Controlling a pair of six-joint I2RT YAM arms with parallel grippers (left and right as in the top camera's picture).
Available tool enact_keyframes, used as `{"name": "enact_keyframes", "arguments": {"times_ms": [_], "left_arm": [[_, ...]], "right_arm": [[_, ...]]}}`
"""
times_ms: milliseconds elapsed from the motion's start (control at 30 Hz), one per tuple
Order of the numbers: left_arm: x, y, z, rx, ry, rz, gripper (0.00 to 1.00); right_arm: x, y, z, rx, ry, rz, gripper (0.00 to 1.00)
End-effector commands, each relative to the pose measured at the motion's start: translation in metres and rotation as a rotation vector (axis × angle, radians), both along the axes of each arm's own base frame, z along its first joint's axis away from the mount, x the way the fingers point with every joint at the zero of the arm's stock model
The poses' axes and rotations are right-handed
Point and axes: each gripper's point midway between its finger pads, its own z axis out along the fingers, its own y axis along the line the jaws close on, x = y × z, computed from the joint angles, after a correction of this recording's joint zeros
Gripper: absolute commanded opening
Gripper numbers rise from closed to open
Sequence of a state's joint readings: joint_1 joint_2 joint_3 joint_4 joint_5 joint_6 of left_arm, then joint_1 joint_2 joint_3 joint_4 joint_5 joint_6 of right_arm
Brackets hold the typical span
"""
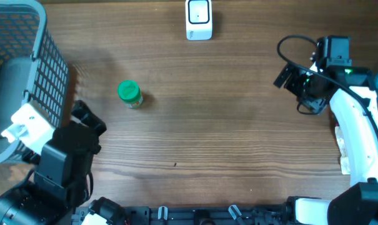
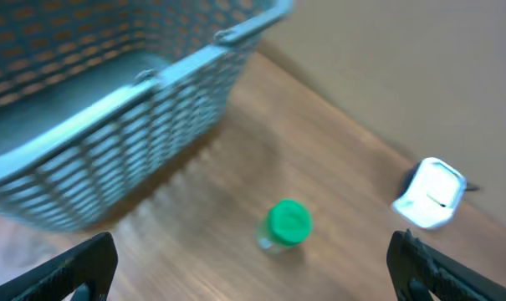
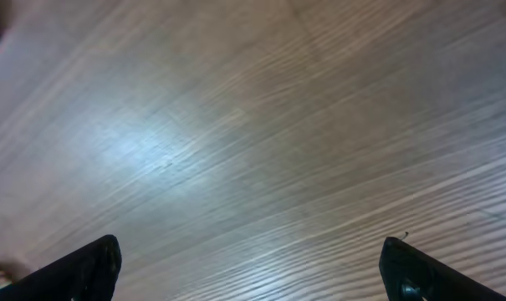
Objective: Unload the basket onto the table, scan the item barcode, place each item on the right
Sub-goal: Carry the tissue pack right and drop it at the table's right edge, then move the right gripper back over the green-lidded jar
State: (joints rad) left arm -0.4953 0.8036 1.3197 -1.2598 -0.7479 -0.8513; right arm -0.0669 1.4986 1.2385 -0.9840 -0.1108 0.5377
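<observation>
So nothing's done yet: my left gripper (image 2: 253, 266) and right gripper (image 3: 251, 269) both hang wide open and empty, the green-capped bottle (image 1: 129, 94) sits ungrabbed on the table (image 1: 238, 137), well apart from the scanner (image 1: 198, 19).

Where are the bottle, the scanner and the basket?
bottle (image 1: 129, 92), overhead view, on its green lid.
scanner (image 1: 198, 19), overhead view, on its white top.
basket (image 2: 127, 142), left wrist view, on its mesh wall.

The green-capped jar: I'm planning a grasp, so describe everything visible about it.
The green-capped jar is small, with a round bright green lid on a clear-looking body. It seems upright, lid on, on the wooden table, apart from the grey basket and the white scanner. Only the table touches it. No barcode shows.
</observation>
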Motion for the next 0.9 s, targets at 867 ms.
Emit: {"name": "enact_keyframes", "arguments": {"times_ms": [867], "left_arm": [[0.125, -0.047, -0.029, 0.038, 0.474, -0.582, 1.00]], "right_arm": [[0.020, 0.123, 0.016, 0.084, -0.169, 0.201, 1.00]]}}
